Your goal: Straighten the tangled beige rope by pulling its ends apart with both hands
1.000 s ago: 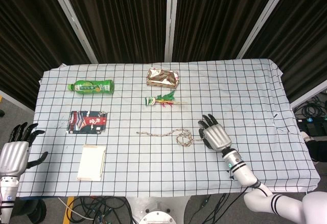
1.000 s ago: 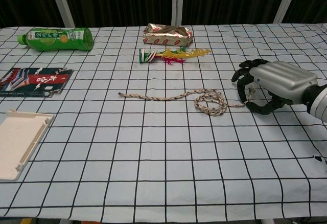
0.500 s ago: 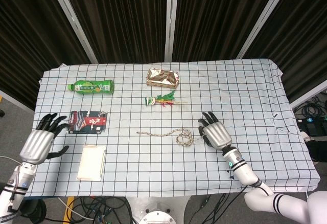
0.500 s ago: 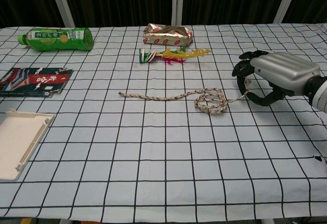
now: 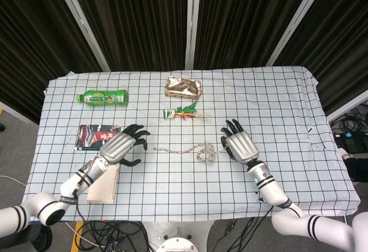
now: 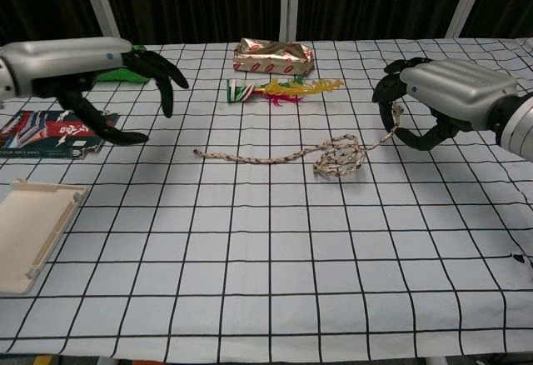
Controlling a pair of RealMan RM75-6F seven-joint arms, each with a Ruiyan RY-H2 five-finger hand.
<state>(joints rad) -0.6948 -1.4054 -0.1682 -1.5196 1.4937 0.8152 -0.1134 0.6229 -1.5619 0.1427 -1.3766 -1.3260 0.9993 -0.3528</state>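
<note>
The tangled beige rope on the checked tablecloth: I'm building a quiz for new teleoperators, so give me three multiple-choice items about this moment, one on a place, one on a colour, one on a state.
1. Where does the rope's tangled loop lie?
A. Near the right hand
B. Beside the green bottle
C. On the cream tray

2. What colour is the plastic bottle lying at the table's far left?
A. Red
B. Green
C. Blue

3. What is the left hand doing?
A. Gripping the rope's end
B. Pressing the foil packet
C. Hovering open, holding nothing

Answers:
1 A: the tangled beige rope bunches close to the right hand, which holds its raised right end.
2 B: the green plastic bottle lies on its side.
3 C: the left hand has its fingers spread, above and to the left of the rope's free left end.
</note>
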